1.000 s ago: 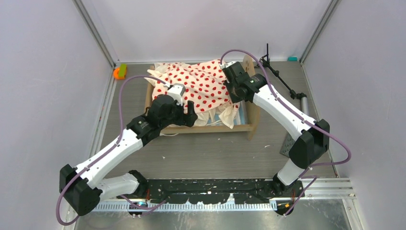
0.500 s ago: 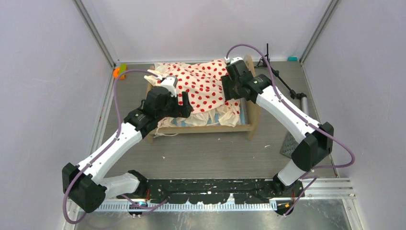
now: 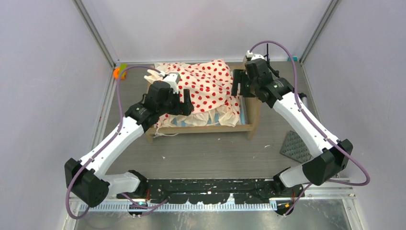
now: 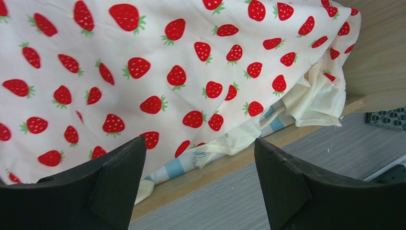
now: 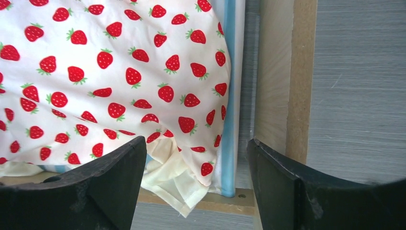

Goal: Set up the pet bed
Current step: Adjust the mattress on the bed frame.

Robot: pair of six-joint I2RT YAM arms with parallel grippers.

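Pet bed (image 3: 206, 128) sits toward the table's (image 3: 215, 155) far edge, about midway across. Cream strawberry-print bedding (image 3: 208, 86) is heaped over it, rumpled, with a ruffle lapping onto the near rail. Blue-white striped mattress (image 4: 174, 168) peeks out beneath. Left gripper (image 4: 198, 146) hangs over the bed's left part, jaws spread wide, nothing between them. Right gripper (image 5: 196, 143) hangs over the bed's right end by the end board (image 5: 277, 96), likewise spread and empty. Dark studded mat (image 3: 297, 146) lies near the table's right edge.
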